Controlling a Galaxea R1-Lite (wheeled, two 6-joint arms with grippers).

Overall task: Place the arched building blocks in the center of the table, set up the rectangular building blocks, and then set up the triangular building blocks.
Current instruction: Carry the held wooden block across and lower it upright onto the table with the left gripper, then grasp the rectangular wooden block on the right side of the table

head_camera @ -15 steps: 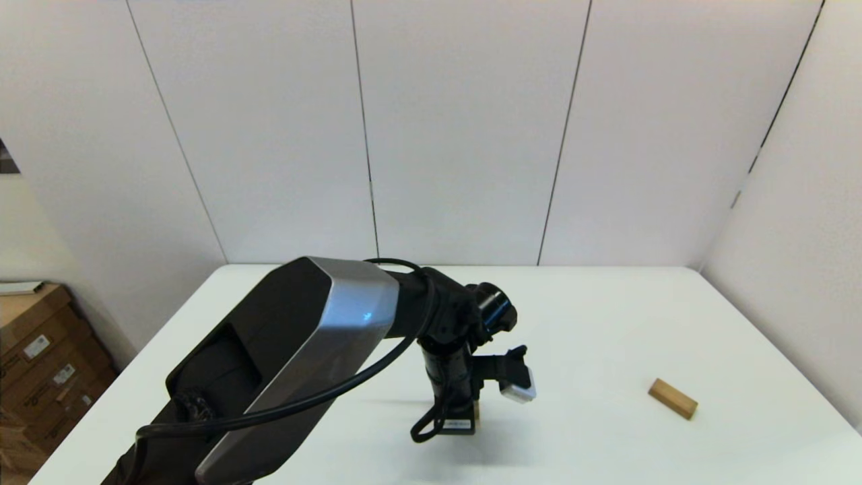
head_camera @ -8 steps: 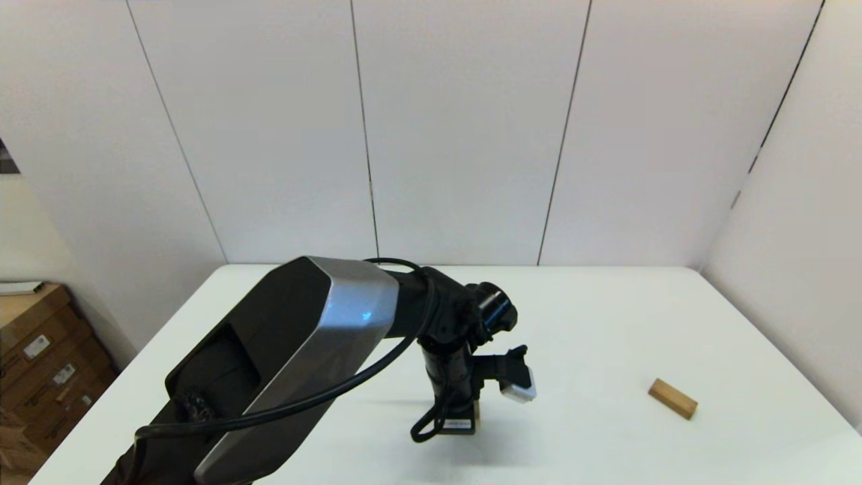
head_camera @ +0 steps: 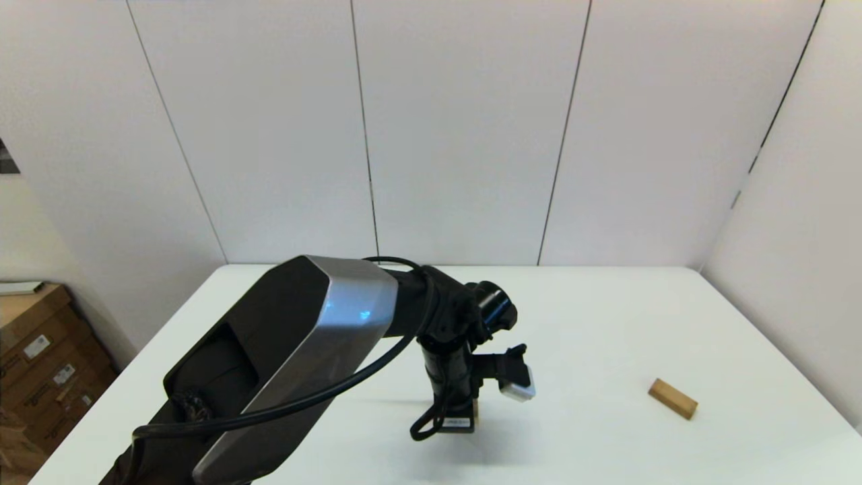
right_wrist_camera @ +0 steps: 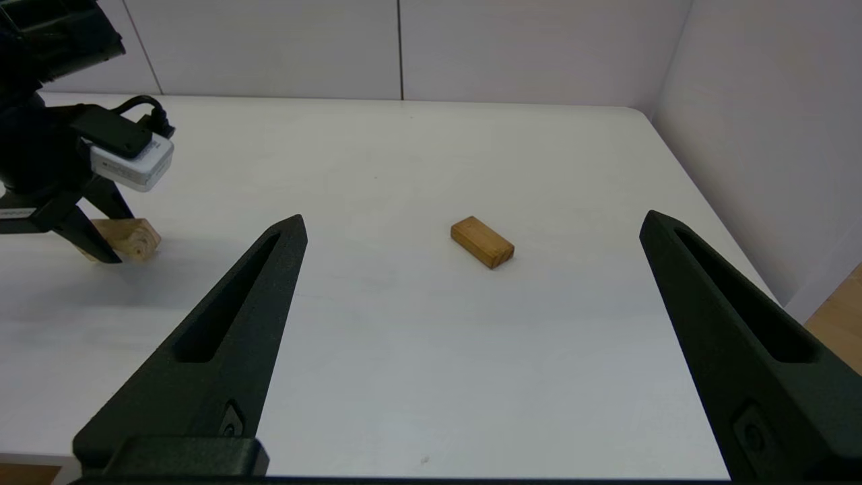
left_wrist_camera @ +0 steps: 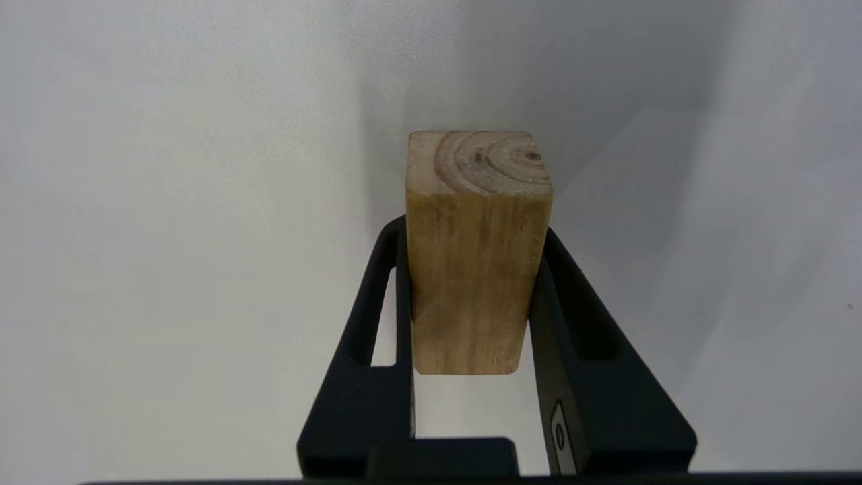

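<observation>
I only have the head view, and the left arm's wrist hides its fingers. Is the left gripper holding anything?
Observer: Yes. The left wrist view shows the left gripper shut on a light-brown wooden block, with one finger on each side.
Operator: Is that block down on the table?
Observer: In the right wrist view its lower end is at the table surface or just above it. I cannot tell whether they touch.
Operator: And the right gripper? It is outside my view.
Observer: The right gripper hangs open above the table. The rectangular block lies flat beyond it, untouched.
</observation>
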